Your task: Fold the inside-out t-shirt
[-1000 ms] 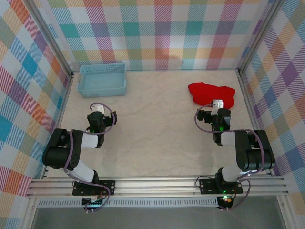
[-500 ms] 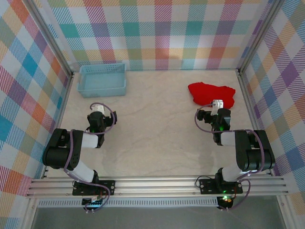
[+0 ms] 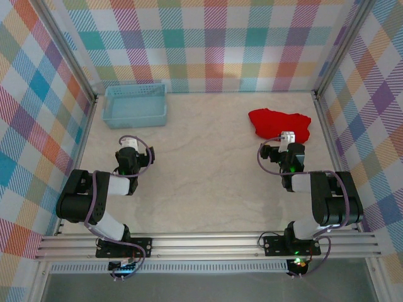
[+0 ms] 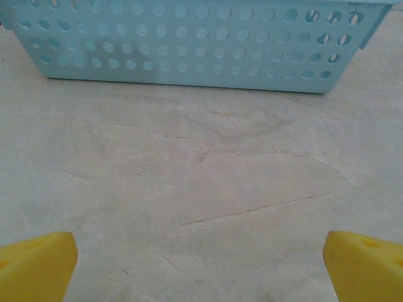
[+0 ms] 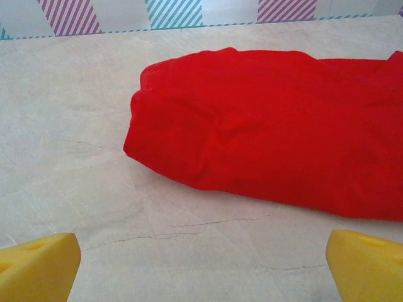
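Bright red cloth t-shirt [image 5: 271, 145] lies bunched, well right of the light-blue perforated plastic basket [image 3: 136, 105]. Both arms' jaws gape empty; best to pinch one hem layer and spread it flat first.

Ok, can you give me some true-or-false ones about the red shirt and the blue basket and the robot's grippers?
1. The bright red cloth t-shirt lies bunched up on the table. True.
2. The light-blue plastic basket has the t-shirt inside it. False: the basket is at the far left and the t-shirt at the far right, well apart.
3. The left gripper and the right gripper are both open. True.
4. The right gripper is clamped on the t-shirt. False: it is open, and the t-shirt lies just ahead of it, untouched.
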`<state>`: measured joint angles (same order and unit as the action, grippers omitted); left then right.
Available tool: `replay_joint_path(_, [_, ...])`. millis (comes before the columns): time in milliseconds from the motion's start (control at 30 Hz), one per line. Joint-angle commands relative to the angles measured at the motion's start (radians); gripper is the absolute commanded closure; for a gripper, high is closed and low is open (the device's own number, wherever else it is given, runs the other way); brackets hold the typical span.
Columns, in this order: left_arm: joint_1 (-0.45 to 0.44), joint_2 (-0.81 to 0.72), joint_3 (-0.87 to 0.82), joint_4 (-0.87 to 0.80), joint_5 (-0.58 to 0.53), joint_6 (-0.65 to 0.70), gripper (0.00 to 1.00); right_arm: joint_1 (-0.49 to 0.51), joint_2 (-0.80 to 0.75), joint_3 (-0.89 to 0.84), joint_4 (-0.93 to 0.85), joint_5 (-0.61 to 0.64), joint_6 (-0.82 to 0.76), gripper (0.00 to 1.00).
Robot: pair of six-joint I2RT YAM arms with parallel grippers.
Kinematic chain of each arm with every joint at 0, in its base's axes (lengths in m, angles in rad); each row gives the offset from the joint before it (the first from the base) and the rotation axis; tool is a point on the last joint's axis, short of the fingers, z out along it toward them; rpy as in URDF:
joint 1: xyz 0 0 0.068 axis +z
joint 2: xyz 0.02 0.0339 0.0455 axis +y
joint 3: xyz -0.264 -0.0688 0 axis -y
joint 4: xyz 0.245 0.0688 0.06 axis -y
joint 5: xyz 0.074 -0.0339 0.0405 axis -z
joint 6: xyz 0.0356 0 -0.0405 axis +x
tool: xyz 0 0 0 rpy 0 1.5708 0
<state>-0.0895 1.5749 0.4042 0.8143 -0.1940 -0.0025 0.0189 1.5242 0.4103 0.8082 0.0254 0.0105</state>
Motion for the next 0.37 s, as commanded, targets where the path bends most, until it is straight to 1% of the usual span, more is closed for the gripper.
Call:
replay_joint_path(0, [0.001,-0.013,0.007,0.01,0.005,0.016,0.0,-0.005,0.01,-0.005,0.035,0.002,0.005,0.0])
replay_joint_path(333, [0.001,-0.012,0.007,0.01,0.005,0.015,0.0,-0.005,0.012,-0.005,0.035,-0.001,0.007,0.0])
